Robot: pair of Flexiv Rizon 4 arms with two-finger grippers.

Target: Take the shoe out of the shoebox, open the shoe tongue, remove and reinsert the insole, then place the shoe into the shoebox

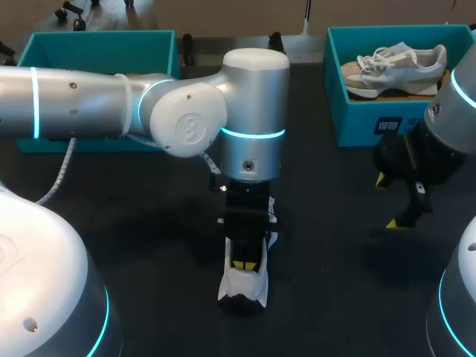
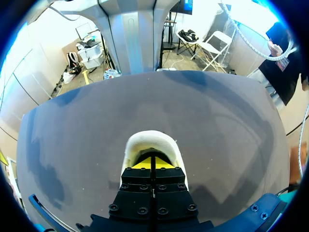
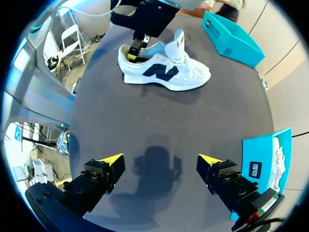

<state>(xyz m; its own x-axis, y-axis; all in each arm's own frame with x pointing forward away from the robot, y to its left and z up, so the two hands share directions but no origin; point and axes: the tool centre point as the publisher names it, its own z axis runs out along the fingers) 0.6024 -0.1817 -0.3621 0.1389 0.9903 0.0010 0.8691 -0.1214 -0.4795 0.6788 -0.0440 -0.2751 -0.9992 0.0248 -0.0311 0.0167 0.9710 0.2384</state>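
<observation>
- Open room: the dark table (image 1: 327,260) lies bare on every side of the left gripper (image 1: 239,264). In the left wrist view its far edge curves well ahead of the fingers, with nothing between.
- Left gripper: it points down at a slant with its fingers drawn together, only a thin seam between them. The yellow tips sit inside the heel opening of the white shoe (image 1: 245,288). Whether anything thin is caught between the tips cannot be seen.
- Shoe and left gripper: in the left wrist view the padded heel collar of the shoe (image 2: 145,142) curves around the gripper (image 2: 152,164) just ahead of the tips.
- Shoe from the right arm: the shoe (image 3: 169,72) stands upright on its sole, side on, well ahead of the right gripper (image 3: 159,159). Its tongue is lifted, and the left gripper (image 3: 137,46) enters at the heel end.
- Right gripper (image 1: 388,202): its fingers are spread wide and hold nothing, hanging over bare table (image 3: 169,121).
- Boundaries: one teal shoebox (image 1: 364,123) stands just beside the right gripper and holds a second shoe (image 1: 394,67). The same box (image 3: 260,169) shows close beside the right finger.
- A second teal shoebox (image 3: 231,36) lies beyond the shoe's toe, apart from it. In the head view that box (image 1: 97,52) stands behind the left arm.
</observation>
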